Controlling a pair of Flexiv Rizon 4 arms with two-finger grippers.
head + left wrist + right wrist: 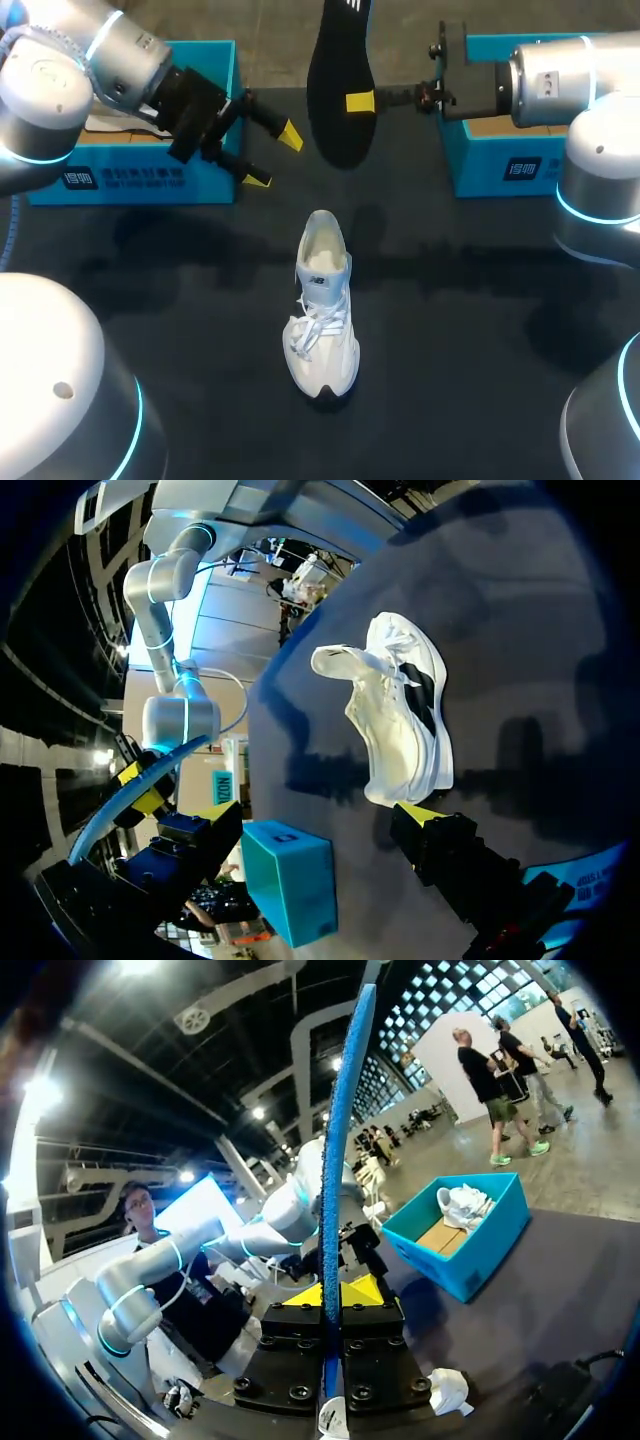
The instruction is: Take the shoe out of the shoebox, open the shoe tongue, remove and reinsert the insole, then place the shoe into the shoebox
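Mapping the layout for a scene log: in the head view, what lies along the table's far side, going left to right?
In order: left shoebox → left hand → insole → right shoebox.

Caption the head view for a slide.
Right gripper holds the insole aloft; left gripper open; shoe upright on the table.

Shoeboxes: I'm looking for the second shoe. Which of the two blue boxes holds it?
The left shoebox: a white shoe lies inside it. The right shoebox shows only brown cardboard where its inside is visible.
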